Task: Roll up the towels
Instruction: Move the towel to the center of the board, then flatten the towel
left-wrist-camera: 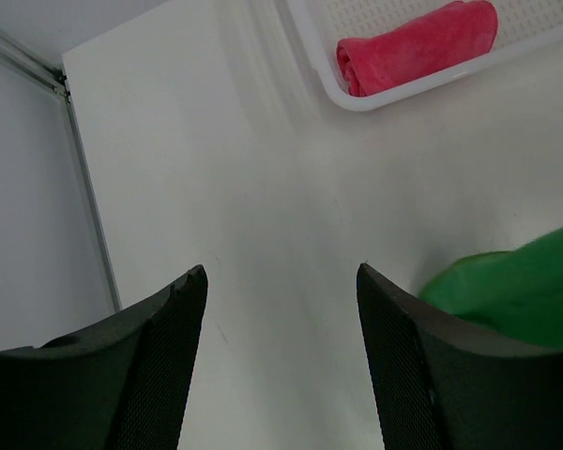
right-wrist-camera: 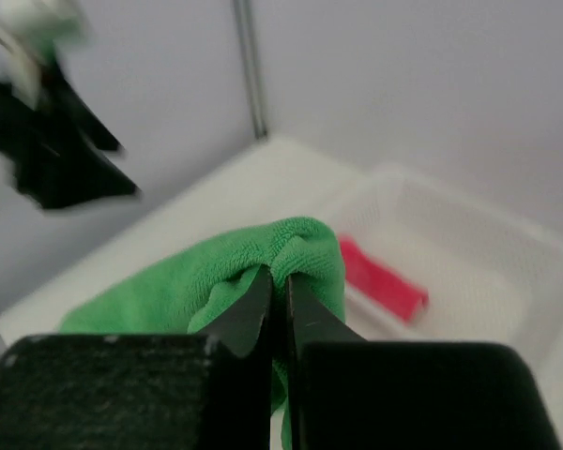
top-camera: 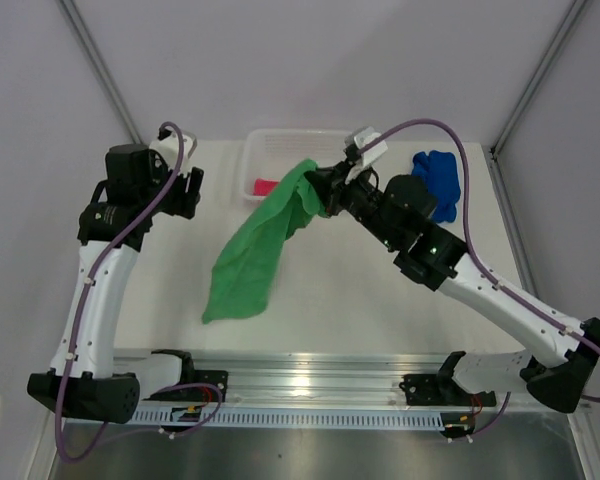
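Trailing toward the near left, the green towel [top-camera: 252, 255] seems to rest its lower end on the table [top-camera: 380, 320]. Its long axis climbs far-right to the right gripper [top-camera: 325, 190], clenched on the upper edge. The left gripper [top-camera: 192, 190], spread and empty, hovers just left of the cloth. Beyond, the pink towel [top-camera: 263, 186] lies rolled in the basket [top-camera: 280, 140]. The blue towel [top-camera: 438, 180] sits bunched at the far right.

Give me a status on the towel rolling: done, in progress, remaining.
Done: the pink towel lies rolled in the white basket. In hand: the right gripper is shut on a bunched edge of the green towel, which hangs unrolled; the left gripper is open and empty beside it. Left: rolling the green towel, then the blue towel, lying crumpled on the far right, untouched.
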`<state>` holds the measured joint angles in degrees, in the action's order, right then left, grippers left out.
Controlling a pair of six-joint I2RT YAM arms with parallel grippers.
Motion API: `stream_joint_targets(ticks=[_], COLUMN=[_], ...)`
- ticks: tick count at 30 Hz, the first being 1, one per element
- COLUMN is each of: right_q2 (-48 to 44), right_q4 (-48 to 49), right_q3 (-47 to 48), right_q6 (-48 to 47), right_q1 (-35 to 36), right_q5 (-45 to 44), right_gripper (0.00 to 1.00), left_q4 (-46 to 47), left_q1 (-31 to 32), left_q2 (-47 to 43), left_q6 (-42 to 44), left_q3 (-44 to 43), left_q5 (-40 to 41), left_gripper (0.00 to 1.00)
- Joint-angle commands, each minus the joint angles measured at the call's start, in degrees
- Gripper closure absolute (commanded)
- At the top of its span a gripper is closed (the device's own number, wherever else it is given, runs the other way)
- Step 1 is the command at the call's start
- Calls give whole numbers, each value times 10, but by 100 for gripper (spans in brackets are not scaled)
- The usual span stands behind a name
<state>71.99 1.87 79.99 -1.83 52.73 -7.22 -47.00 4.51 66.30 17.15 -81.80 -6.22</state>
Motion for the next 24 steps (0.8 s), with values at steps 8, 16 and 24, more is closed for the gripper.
stream_joint_targets(ticks=[8, 16, 24], right_q2=[-86, -77, -2], right_q4=[-44, -105, -145], right_q3=[-383, -364, -369], right_q6=[234, 151, 211], right_q1=[-263, -258, -219], right_q5=[-19, 15, 11], right_gripper=[36, 39, 39], left_q4=[-64, -89, -28], left_q1=[21, 45, 45], left_q2=[58, 52, 66], left_q6=[79, 234, 275], left_q3=[80, 274, 357], left_q5=[-141, -55, 24], left_gripper=[38, 39, 40])
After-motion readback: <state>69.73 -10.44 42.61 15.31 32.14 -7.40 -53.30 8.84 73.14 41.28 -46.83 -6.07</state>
